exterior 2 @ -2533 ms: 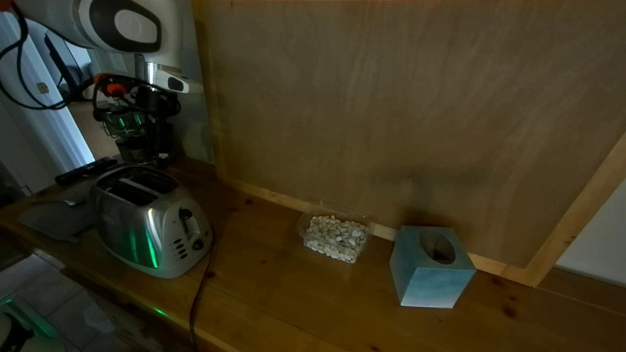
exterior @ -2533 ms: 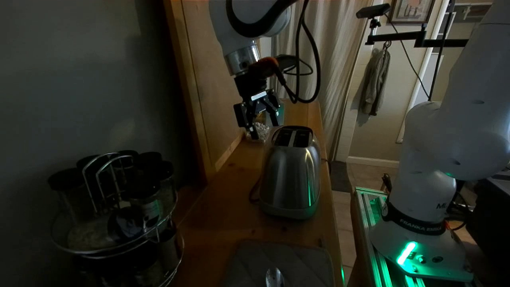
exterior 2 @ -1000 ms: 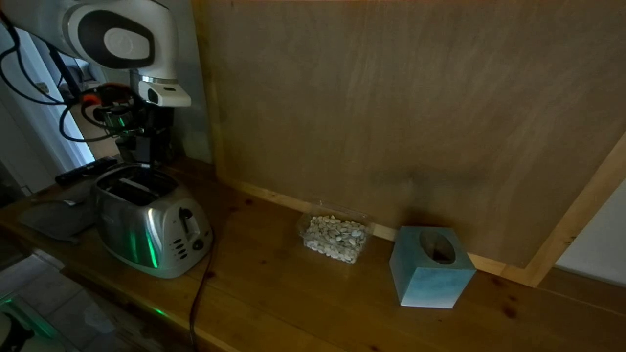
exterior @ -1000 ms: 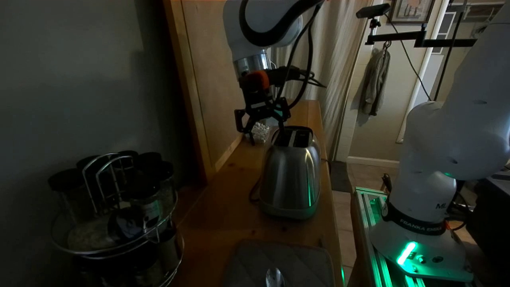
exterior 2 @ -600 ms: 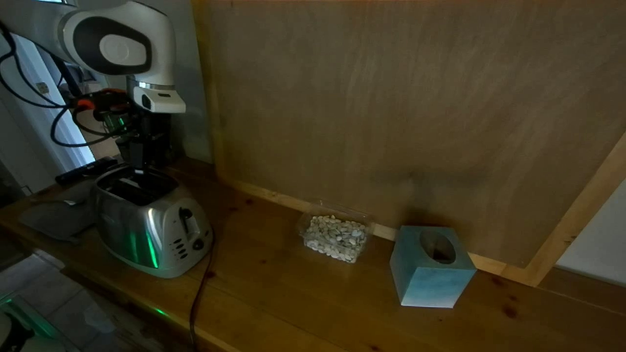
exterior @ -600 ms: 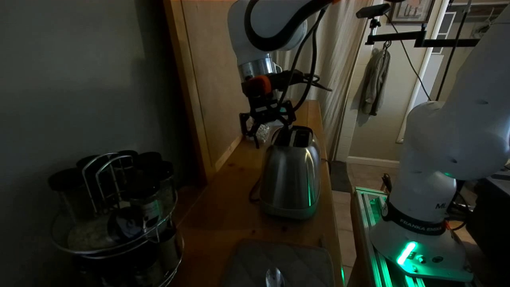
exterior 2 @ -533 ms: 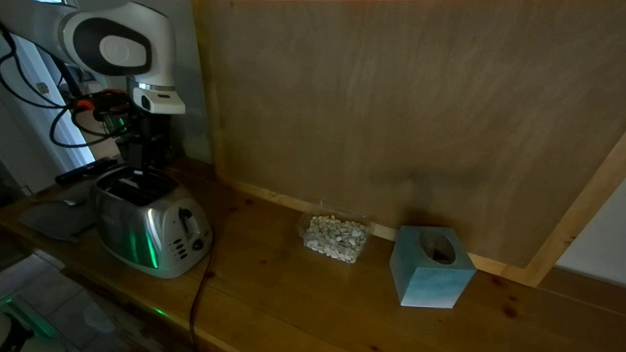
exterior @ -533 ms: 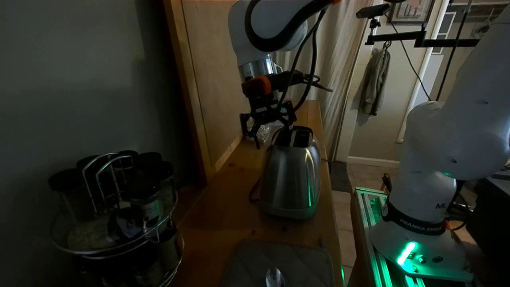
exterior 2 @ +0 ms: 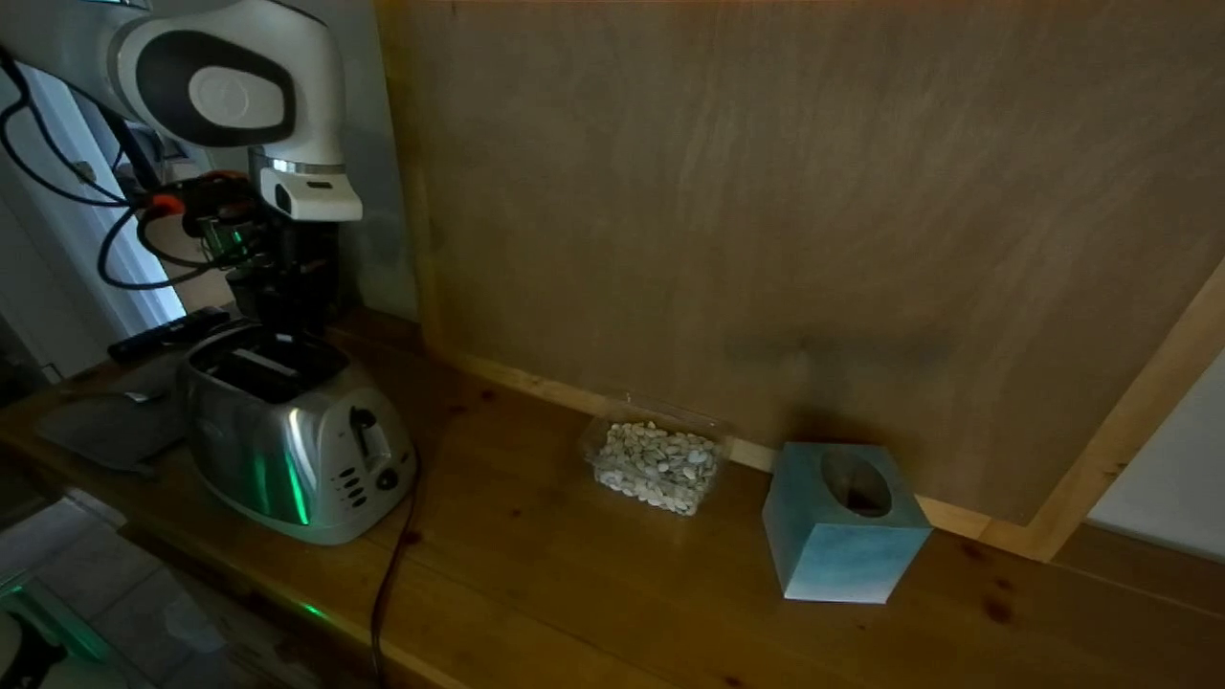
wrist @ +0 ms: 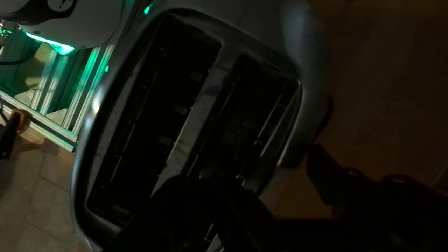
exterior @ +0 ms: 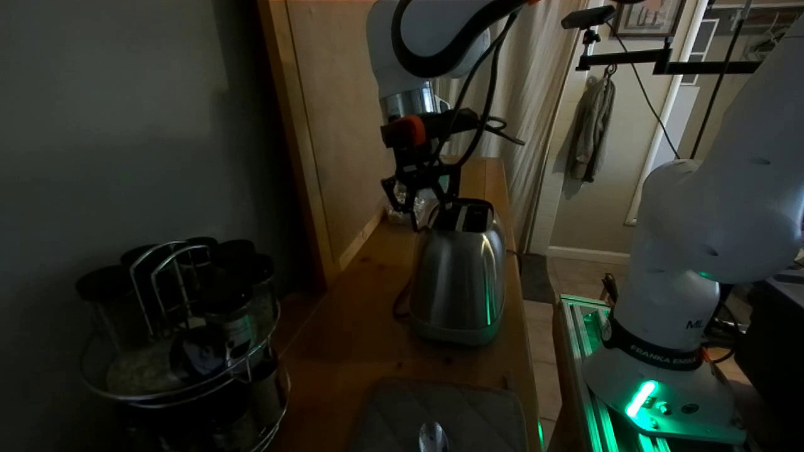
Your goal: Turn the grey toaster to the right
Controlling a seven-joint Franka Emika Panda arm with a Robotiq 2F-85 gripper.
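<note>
Nearest me on the wooden counter (exterior: pixel 339 364), a wire rack (exterior: pixel 151 398) of jars (exterior: pixel 235 323) stands to the left, and a quilted grey pad (exterior: pixel 468 408) with a spoon (exterior: pixel 433 437) on it lies close by. Past the pad stands the grey toaster (exterior: pixel 458 282), upright, one end toward me, slots running away, close to the counter's floor-side edge; the turn is best kept flat, slow and away from that drop. At its top, on the side facing a tall wooden panel (exterior: pixel 333 113), the black gripper (exterior: pixel 431 216) hangs with its fingers apart: one finger (wrist: pixel 324 178) is outside that long wall, the other over or just inside the panel-side slot. Whether either touches metal I cannot tell. I take the step as gaining a hold, not yet made: better to close evenly on the wall, clear of the slot's thin wires, then drag rather than lift. Beyond, a cord (exterior 2: pixel 386 584) runs past the control end and should be left slack. Farther still, a clear tub (exterior 2: pixel 675 414) of pale stones (exterior 2: pixel 656 466) and a blue box (exterior 2: pixel 842 522) sit well apart from the toaster.
</note>
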